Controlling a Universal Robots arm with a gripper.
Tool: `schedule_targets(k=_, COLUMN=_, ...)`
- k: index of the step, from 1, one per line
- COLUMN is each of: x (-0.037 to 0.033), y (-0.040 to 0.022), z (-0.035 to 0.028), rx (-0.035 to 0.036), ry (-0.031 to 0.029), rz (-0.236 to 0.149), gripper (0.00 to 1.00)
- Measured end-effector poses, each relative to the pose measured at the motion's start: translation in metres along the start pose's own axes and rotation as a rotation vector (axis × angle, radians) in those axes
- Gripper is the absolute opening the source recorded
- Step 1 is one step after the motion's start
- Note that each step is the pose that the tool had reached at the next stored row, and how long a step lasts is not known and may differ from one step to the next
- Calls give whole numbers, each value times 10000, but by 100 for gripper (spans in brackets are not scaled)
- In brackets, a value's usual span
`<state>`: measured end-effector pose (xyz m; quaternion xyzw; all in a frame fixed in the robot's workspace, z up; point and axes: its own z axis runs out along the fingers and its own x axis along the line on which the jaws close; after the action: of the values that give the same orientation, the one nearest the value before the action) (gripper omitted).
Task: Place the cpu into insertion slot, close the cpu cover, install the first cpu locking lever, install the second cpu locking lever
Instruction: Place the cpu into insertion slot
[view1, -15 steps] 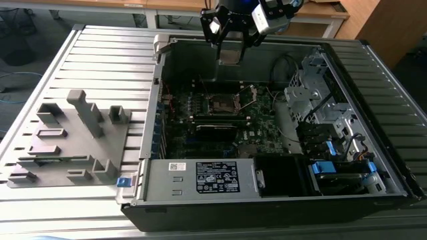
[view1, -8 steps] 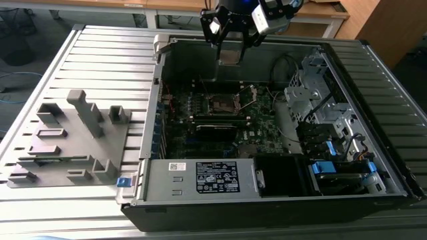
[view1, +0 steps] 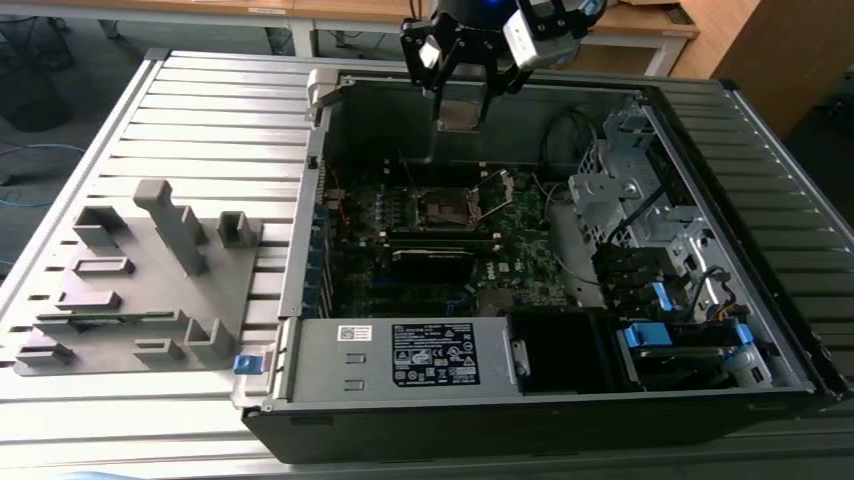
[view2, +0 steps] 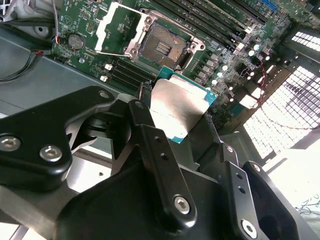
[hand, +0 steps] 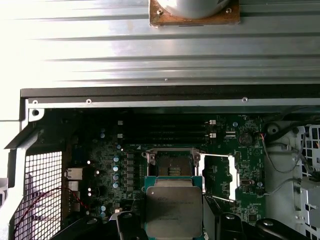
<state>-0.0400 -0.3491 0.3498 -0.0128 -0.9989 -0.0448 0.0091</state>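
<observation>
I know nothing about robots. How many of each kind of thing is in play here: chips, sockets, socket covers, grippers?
cpu, held above the board: 1
insertion slot, no chip in it: 1
cpu cover, swung open: 1
gripper, shut on the cpu: 1
Total: 4

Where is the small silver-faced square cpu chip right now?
In the first wrist view the flat silver-beige square cpu sits clamped in the black tool, held in the air clear of the open dark square insertion slot, not yet in it.
</observation>
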Motion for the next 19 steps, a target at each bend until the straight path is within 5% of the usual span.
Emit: schedule_targets(k=19, x=-1, y=-3, z=29, rx=-1, ry=0, rz=0, gripper=54)
